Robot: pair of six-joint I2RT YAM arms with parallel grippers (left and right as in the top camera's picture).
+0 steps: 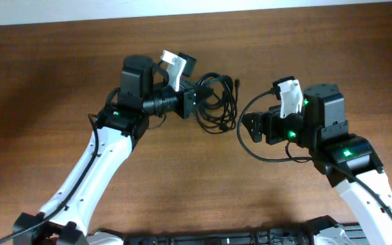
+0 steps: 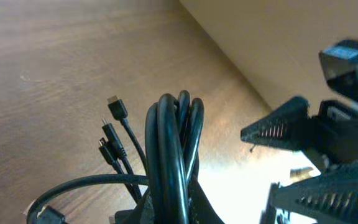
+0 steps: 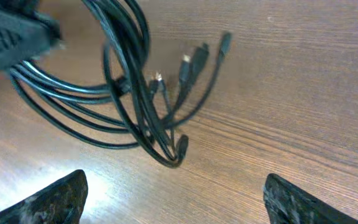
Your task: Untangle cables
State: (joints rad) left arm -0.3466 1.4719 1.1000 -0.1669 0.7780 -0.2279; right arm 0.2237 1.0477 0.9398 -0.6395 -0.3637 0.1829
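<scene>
Overhead view is showing the left hand (image 1: 194, 101) clamping narrow on a clump of thin, black, looped cables (image 1: 218, 109) at the upper centre of the frame, over the brown wooden bench (image 1: 60, 82). Right hand (image 1: 248, 127) is sitting just right of the clump, its fingers (image 3: 55, 196) spreading wide, holding nothing.

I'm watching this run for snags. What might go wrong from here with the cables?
The left fingers clamp several strands of the cables at once, so pulling may tighten the tangle rather than free it. The right fingers stand wide open facing the clump; closing now might catch more than one strand. The loose plug ends could hook on a loop as strands slide.
</scene>
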